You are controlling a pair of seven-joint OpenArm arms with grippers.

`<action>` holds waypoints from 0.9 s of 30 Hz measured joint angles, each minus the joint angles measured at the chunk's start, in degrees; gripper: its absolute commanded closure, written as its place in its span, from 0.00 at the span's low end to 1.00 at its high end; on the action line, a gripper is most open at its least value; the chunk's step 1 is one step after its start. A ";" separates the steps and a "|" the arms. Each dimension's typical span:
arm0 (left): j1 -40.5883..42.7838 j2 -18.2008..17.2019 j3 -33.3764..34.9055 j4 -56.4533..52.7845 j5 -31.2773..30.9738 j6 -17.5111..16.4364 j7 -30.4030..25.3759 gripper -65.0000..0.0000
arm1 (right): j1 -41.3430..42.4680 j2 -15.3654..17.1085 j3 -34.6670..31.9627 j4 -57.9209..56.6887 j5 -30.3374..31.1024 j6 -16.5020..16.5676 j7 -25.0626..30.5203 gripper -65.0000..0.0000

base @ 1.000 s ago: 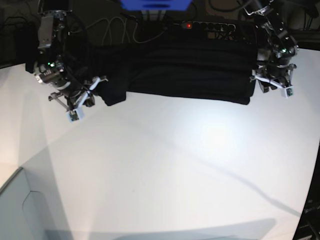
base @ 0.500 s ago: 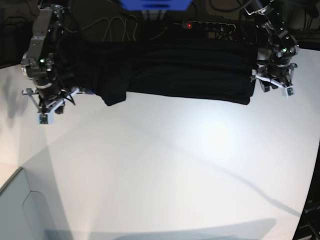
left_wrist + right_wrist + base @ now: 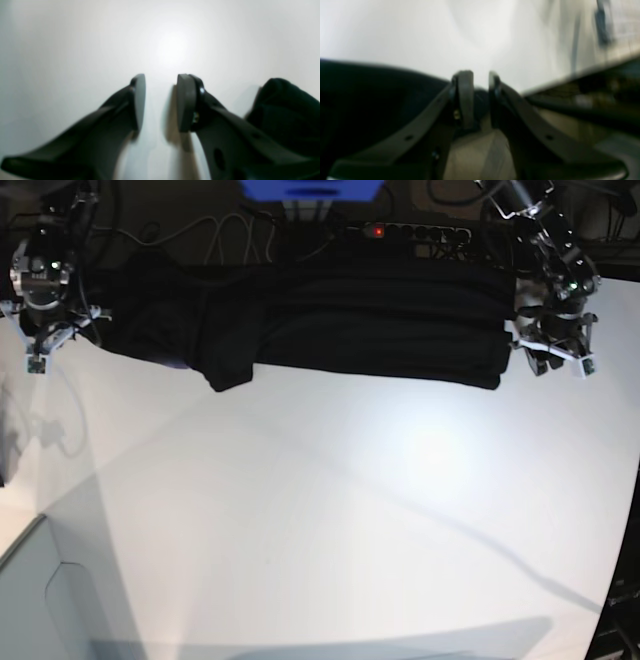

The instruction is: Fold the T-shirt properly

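T-shirt is lying as a long black band along the table's far edge. Left gripper is hovering beside its end, jaws parted and empty; right gripper is moving, slightly spread, seemingly empty. Next, I'd guess, both ends need grasping for another fold.

Obscured and indeterminate regions

Both my wrist views are soft with blur. In the right wrist view the T-shirt is a featureless dark mass cut by the left edge, and I cannot resolve the clutter at far right. In the left wrist view the cloth runs off the right edge. In the base view the right gripper is too small to judge.
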 measured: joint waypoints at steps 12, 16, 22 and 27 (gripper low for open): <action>-0.11 0.00 0.00 -0.04 0.20 0.00 -0.13 0.68 | 2.45 -2.58 18.03 0.02 0.59 28.89 0.11 0.68; -0.11 0.02 0.00 -0.04 0.20 0.02 -0.13 0.68 | 3.56 -3.67 24.41 -0.28 6.12 28.92 -4.24 0.68; -0.11 0.13 0.00 -0.04 0.22 0.02 -0.13 0.68 | 3.85 -1.92 24.50 -1.03 20.04 28.89 -9.29 0.67; 0.04 0.15 0.00 -0.04 0.22 0.04 -0.15 0.68 | 3.23 -1.99 24.83 -3.06 25.92 28.92 -13.68 0.66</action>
